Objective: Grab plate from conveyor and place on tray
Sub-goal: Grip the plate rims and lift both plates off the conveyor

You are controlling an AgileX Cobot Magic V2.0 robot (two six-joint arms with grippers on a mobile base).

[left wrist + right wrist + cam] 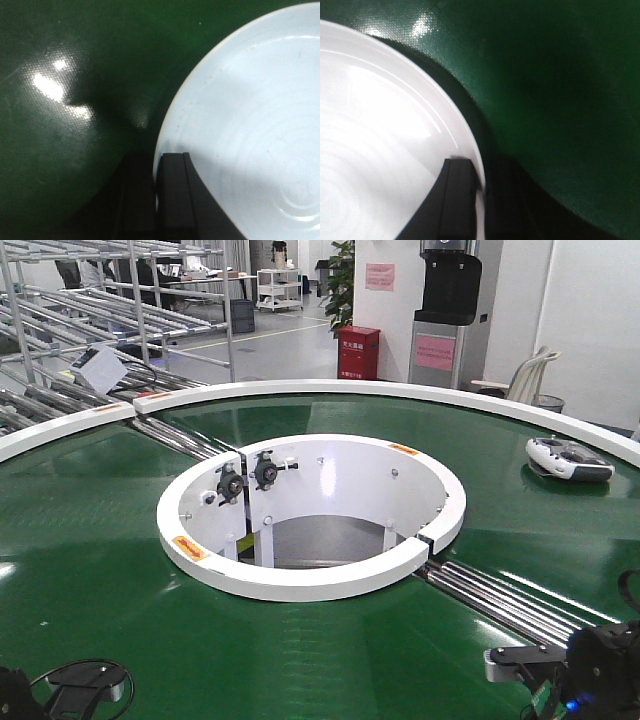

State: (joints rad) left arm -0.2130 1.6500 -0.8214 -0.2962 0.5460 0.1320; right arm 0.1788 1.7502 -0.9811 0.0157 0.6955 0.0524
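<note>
Grasp step judged in hand: left fingers (175,200) and right fingers (457,200) each pinch the plate (250,125) rim at six o'clock on the conveyor (60,150); next needs a level joint lift, tray unseen.

Ring-shaped conveyor (100,540) with a glossy dark green belt (540,530), a white outer rim (400,390) and a white inner ring (300,585) round the open middle, crossed by steel rollers (500,595) at the near right and at the far left. Carries a grey-and-white remote control (568,458) on the right stretch of belt, near the outer rim. Seen close under a white plate (250,115) in both wrist views, lamp glare on the green weave beside it; plate resting or raised, one dish or two, not to be told.
</note>
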